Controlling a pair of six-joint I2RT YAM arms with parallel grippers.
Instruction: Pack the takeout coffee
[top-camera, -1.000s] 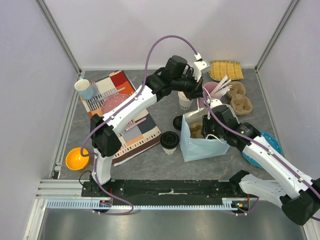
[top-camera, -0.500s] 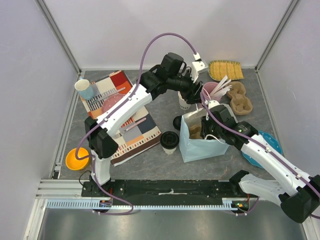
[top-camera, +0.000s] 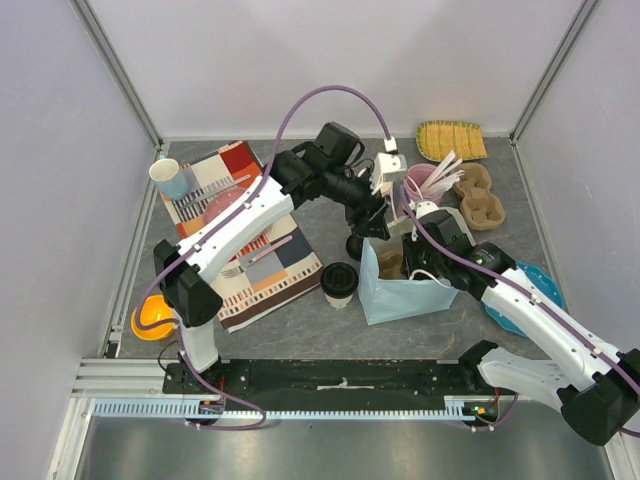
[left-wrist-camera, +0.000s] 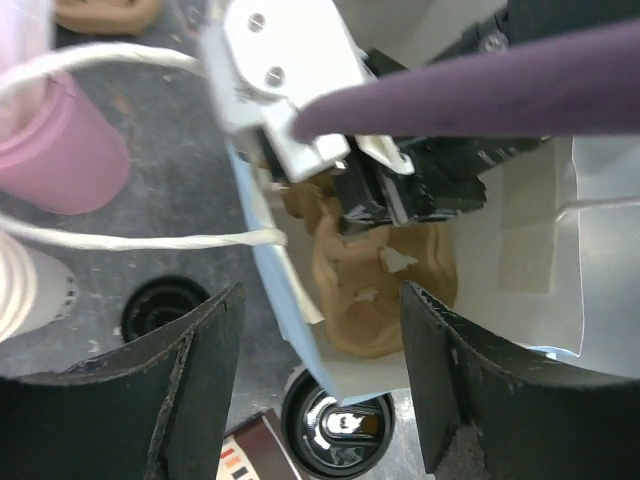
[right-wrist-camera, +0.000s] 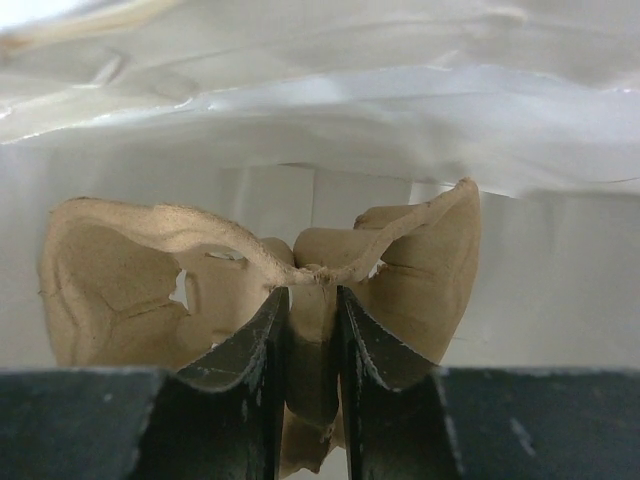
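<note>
On the bench (top-camera: 330, 320), the light-blue bag (top-camera: 400, 295) sits centre-right of the overhead view with the pulp cup carrier (right-wrist-camera: 260, 270) inside. The step in hand looks like seating that carrier flat on the bag floor, so it should go down level, clear of the walls. The takeout coffee (top-camera: 339, 283) stands outside, just left of the bag. The right fingers (right-wrist-camera: 308, 330) are narrow, pinching the carrier's centre ridge. The left fingers (left-wrist-camera: 215, 375) hover wide apart, empty, over the bag mouth.
</note>
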